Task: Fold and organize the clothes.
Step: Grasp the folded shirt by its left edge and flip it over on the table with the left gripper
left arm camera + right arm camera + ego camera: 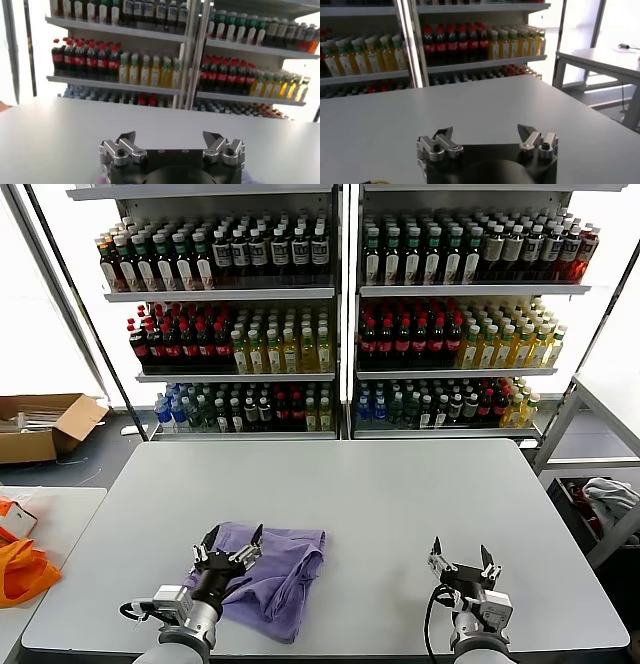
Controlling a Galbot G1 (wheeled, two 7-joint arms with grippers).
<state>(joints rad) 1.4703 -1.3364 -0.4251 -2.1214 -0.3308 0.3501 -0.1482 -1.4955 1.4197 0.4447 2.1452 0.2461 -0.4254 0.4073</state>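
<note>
The left gripper (232,546), fingers apart and holding nothing, hangs over the T-shirt (285,569) and hides its near-left part; any print on the shirt cannot be made out. The shirt lies folded near the front edge of the grey table (380,494), well apart from the right gripper (463,562), which also stands spread and empty. Behind the table stand shelves (340,294) of bottled drinks, with a cardboard box (45,426) on the floor to the left.
</note>
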